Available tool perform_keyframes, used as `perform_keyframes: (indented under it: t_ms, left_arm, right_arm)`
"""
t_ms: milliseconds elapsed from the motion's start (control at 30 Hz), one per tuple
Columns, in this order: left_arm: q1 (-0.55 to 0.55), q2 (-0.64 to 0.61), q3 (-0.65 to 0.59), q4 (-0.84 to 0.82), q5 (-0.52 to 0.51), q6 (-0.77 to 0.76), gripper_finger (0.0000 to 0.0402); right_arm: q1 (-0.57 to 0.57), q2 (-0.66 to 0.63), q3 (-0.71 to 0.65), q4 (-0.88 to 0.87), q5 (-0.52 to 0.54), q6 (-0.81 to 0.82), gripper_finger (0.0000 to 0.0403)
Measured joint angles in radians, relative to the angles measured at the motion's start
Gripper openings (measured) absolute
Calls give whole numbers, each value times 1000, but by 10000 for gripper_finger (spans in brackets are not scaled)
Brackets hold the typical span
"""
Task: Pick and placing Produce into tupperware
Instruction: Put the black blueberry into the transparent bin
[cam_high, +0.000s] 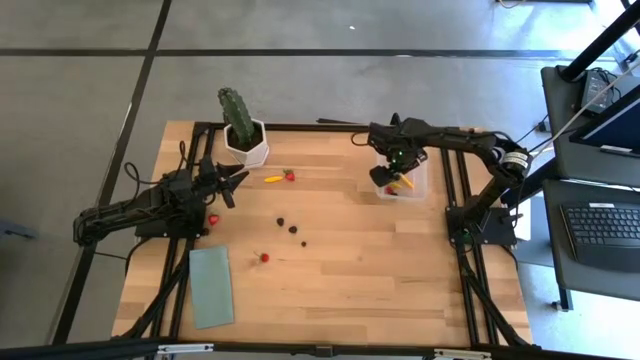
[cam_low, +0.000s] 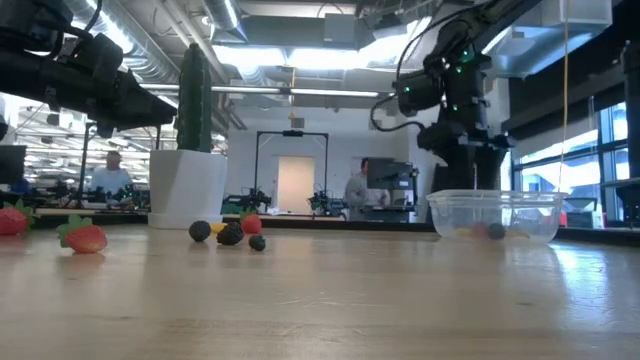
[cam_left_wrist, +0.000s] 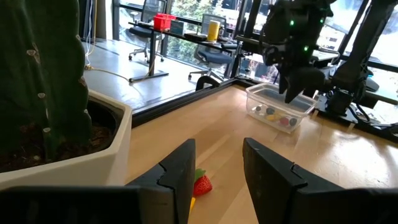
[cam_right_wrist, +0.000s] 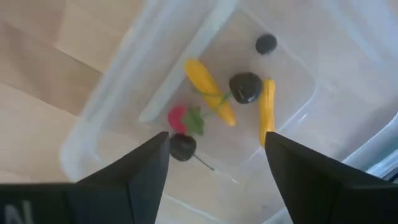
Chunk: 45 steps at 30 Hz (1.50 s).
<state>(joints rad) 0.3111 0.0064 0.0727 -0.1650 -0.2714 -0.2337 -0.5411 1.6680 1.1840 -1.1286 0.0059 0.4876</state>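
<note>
So the right gripper (cam_high: 392, 181) hangs over the tupperware (cam_high: 414, 160) with its fingers spread apart and nothing between them, which looks to me like a drop-off. Straight down past those fingers the wrist view shows what's already in the box: two yellow pieces (cam_right_wrist: 210, 91), a couple of dark berries (cam_right_wrist: 245, 86) and a red strawberry (cam_right_wrist: 179, 116). The box sits near the table's (cam_high: 400, 270) right edge, toward the far side, probably so that arm reaches it easily.

The left gripper (cam_high: 232, 180) waits over the left side beside the cactus pot (cam_high: 247, 146), fingers parted a bit and empty, aimed at a strawberry and yellow piece (cam_left_wrist: 200, 185) lying just ahead. More berries (cam_high: 293, 228) and another strawberry (cam_high: 264, 257) are scattered mid-table, so plenty left to pick I'd guess.
</note>
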Motion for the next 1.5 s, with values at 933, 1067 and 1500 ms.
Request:
perform_keyframes:
  t_ms: [933, 1067, 1500]
  left_arm:
    - [0, 0, 0, 1, 0, 1, 126]
    - [0, 0, 0, 1, 0, 7, 126]
    - [0, 0, 0, 1, -1, 8, 126]
  right_arm:
    - [388, -174, 433, 600, 105, -354, 266]
    - [504, -183, 316, 822, 106, -417, 266]
    - [677, -177, -276, 1728, 106, -492, 266]
